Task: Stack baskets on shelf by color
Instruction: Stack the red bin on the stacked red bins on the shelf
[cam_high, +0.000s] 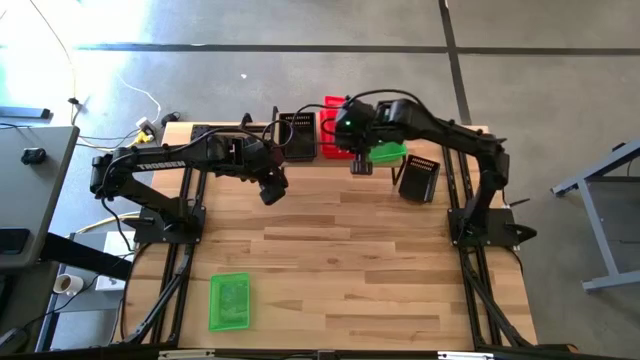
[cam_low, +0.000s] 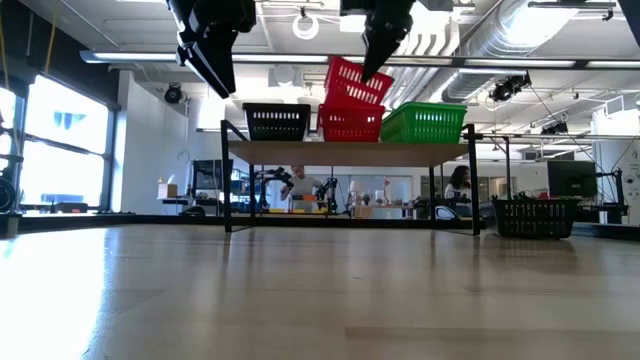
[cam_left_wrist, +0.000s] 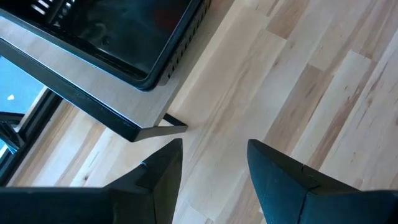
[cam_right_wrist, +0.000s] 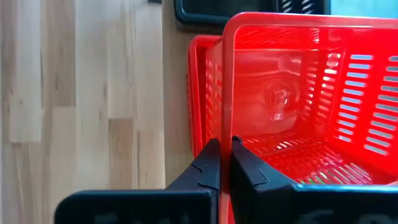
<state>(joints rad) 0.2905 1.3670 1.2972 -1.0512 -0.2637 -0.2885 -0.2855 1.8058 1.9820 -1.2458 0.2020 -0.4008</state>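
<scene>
My right gripper (cam_right_wrist: 224, 163) fingers pinched shut on the red basket (cam_low: 357, 79) rim, held tilted over the red one (cam_low: 350, 122) already on the shelf (cam_low: 350, 153) to nest by color | left gripper (cam_left_wrist: 214, 174) parted, empty, hovering | only my low view shows that tilt; high view alone shows the green basket (cam_high: 229, 301) near the table's front edge.

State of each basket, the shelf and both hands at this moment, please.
Held red basket: tilted, in the right hand.
Lower red basket: on shelf.
Black basket: on shelf.
Green basket: on shelf.
Second black basket: on tabletop.
Second green basket: on tabletop.
Left hand: open, empty.
</scene>
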